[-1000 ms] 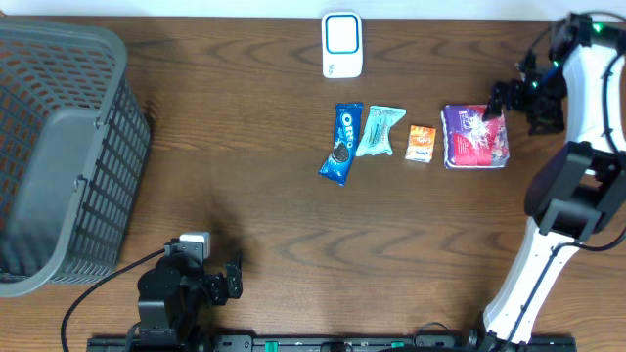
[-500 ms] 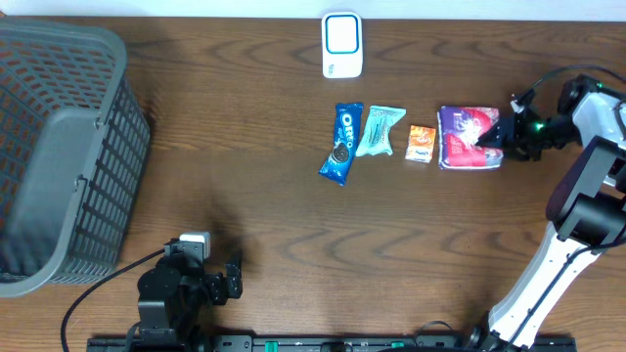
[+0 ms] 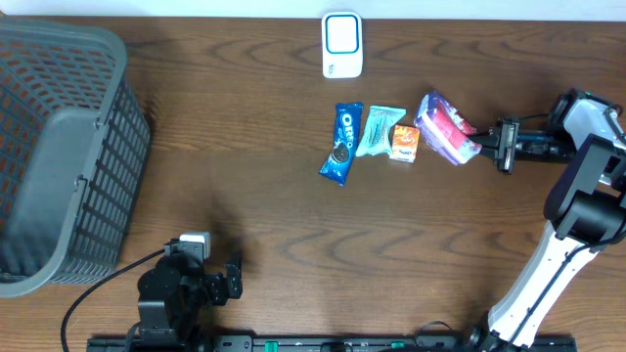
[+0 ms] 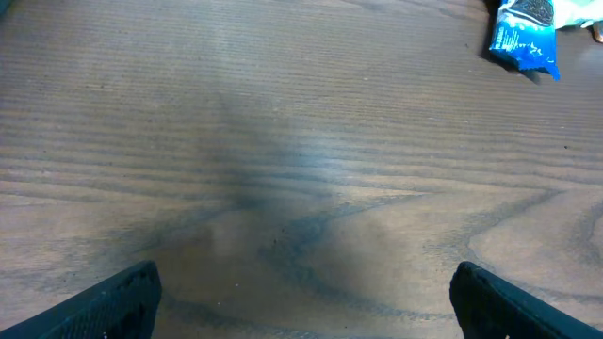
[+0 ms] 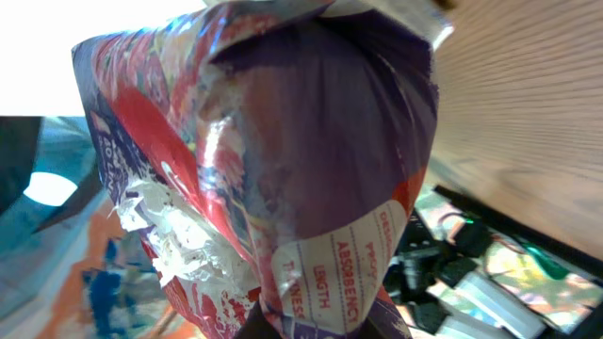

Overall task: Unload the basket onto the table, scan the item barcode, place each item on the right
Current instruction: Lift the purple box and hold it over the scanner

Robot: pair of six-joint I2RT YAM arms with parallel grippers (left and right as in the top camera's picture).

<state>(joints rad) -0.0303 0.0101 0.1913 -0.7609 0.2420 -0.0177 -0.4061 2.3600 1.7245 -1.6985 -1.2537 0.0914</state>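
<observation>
overhead: high, straight down, whole worktop point(image 3: 254, 137) | left wrist: low by the near edge, close to the wood, facing the far edge; blue snack pack point(image 4: 524, 36) shared with overhead | right wrist: hard against the purple pack point(image 5: 311, 160), also seen overhead toward the right edge

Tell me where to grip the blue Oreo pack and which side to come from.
Grip the Oreo pack across its narrow width, near its lower end, coming straight down from above. It lies flat on the table, long and slim, so the short span probably suits the fingers best. Its upper part sits close beside the teal packet; the lower end has bare wood on both sides.
</observation>
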